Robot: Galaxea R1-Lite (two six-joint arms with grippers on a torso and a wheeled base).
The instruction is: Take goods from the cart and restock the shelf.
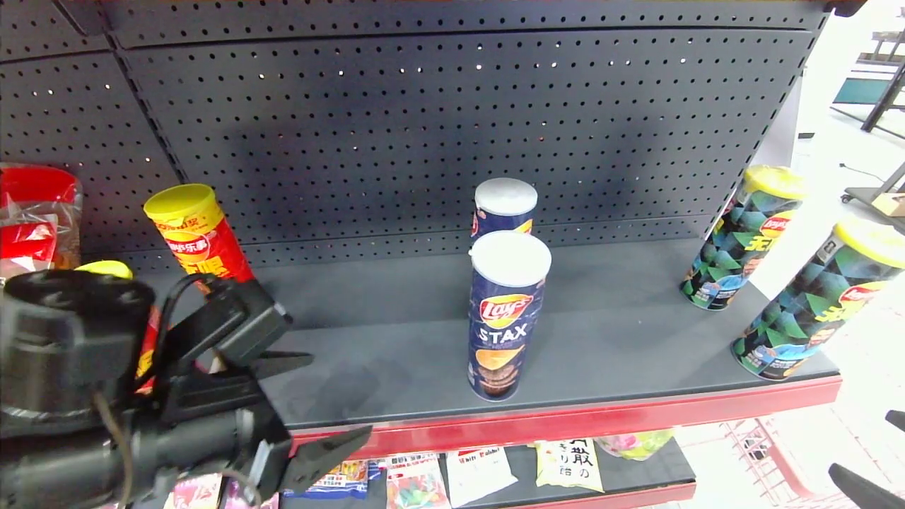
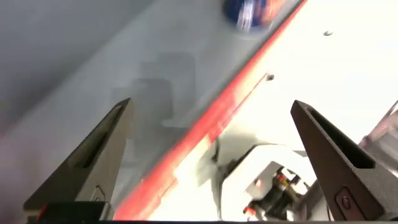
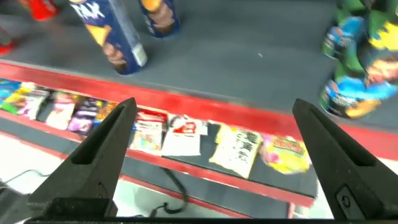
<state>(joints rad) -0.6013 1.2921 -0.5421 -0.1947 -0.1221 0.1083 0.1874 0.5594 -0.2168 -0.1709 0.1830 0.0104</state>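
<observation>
So, left gripper (image 1: 342,393): lower left of the frame, fingers spread wide, nothing between them.
Red can (image 1: 199,237): left side, yellow lid, standing close to the pegboard back.
Shelf (image 1: 396,367): dark grey board with a red front lip, running across the middle.
Blue cans (image 1: 505,318): centre, two upright, one directly behind the other.
Patterned cans (image 1: 742,237): right side, two with yellow lids, the nearer one at the front corner.
Right gripper (image 3: 211,162): spread apart, holding nothing, out before the red lip, facing the packets (image 3: 236,146) below.
</observation>
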